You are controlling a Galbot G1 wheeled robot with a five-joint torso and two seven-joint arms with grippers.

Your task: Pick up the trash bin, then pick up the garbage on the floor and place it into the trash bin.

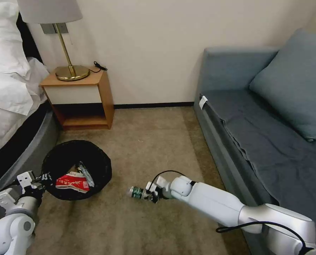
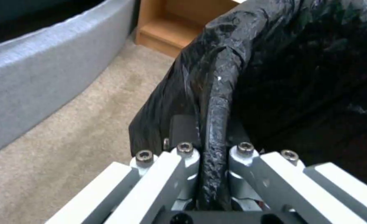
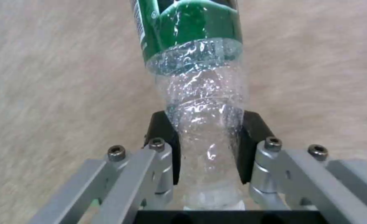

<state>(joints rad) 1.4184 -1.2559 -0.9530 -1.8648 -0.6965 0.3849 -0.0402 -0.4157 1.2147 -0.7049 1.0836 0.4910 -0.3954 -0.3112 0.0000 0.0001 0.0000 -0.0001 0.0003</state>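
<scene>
Left hand (image 1: 40,179) clamped low left; right hand (image 1: 151,194) clamped, arm outstretched.

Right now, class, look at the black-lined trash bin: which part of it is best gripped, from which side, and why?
Grip the rim of the trash bin, as the left gripper does: its fingers straddle the bag-covered lip on the robot's left side. The round body looks too wide for those jaws, while the thin upright edge fits between them, probably leaving the mouth clear for the bottle in the right gripper.

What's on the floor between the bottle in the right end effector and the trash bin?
Bare carpet, seen in the head view. The right end effector holds the bottle beside the trash bin, whose rim the left end effector grips.
</scene>
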